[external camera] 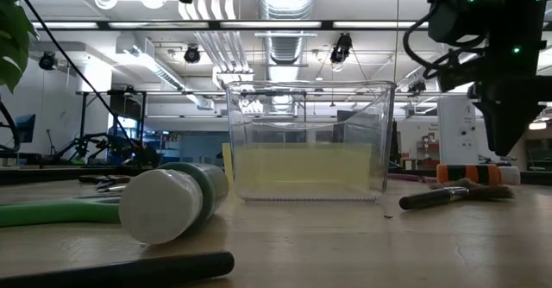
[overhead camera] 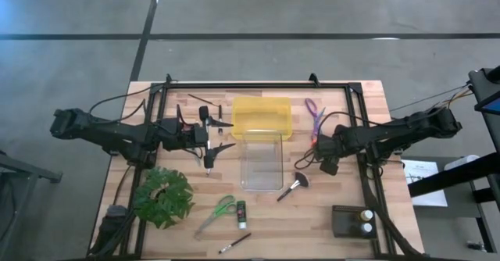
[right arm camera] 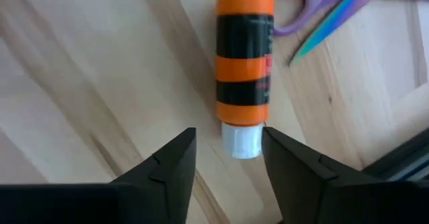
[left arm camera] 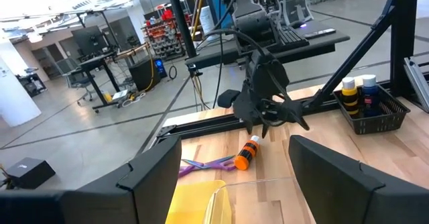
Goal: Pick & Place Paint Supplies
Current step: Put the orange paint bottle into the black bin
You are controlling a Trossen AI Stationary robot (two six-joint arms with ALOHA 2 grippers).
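Observation:
The orange-and-black paint bottle (right arm camera: 244,66) lies on its side on the table at the right, next to the purple scissors (right arm camera: 335,3). My right gripper (right arm camera: 228,147) is open and points down over it. Its fingers stand on either side of the bottle's white cap (right arm camera: 240,140), apart from it. In the high view this gripper (overhead camera: 319,142) is just right of the clear container (overhead camera: 262,161). My left gripper (left arm camera: 244,174) is open, holds nothing, and hovers left of the yellow bin (overhead camera: 262,114). The broad-headed brush (overhead camera: 293,185) lies flat on the table, right of the clear container.
Green scissors (overhead camera: 217,212), a green bottle (overhead camera: 241,210) and a thin brush (overhead camera: 234,243) lie near the table's front edge. The leafy plant (overhead camera: 162,197) is at front left. A black basket with bottles (overhead camera: 355,220) sits at front right. Another thin brush (overhead camera: 199,98) lies far left.

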